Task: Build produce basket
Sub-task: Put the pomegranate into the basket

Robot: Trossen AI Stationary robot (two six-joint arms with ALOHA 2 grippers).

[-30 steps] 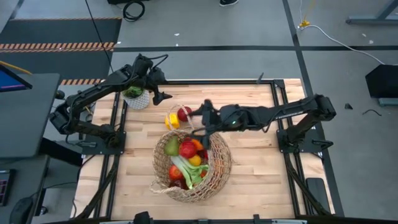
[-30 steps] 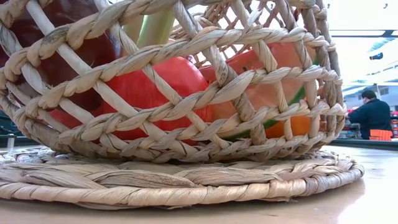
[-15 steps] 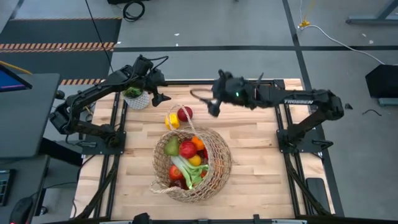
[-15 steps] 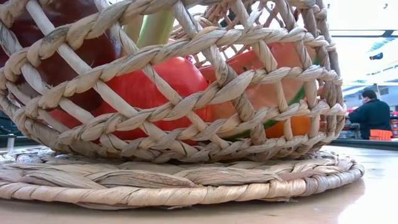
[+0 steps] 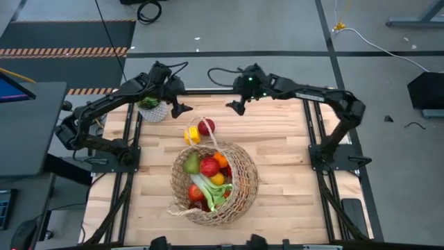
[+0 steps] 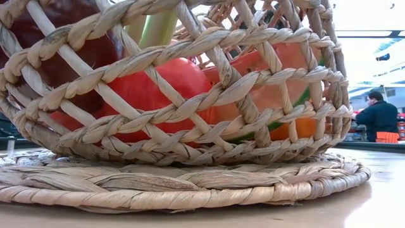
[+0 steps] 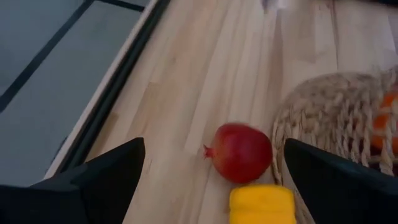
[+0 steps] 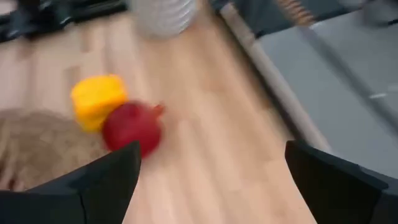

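Note:
The wicker basket stands mid-table on a flat woven base. In it lie a red apple, an orange, a green pear and a leek. A red round fruit and a yellow piece lie on the wood just past its far rim. My left gripper hangs open above the table, on the far-left side of the red fruit. My right gripper hangs open on its far-right side, and its wrist view shows the fruit.
A small green plant in a white pot stands at the far left, under the left arm. Bare wood lies right of the basket and along the near edge. A black frame rail runs along the far edge. A person sits far behind.
My right gripper has drawn back from above the basket's far rim toward the table's far edge, the arm swinging out over that edge, its fingers staying open. The basket, the red fruit and the yellow piece have stayed where they were.

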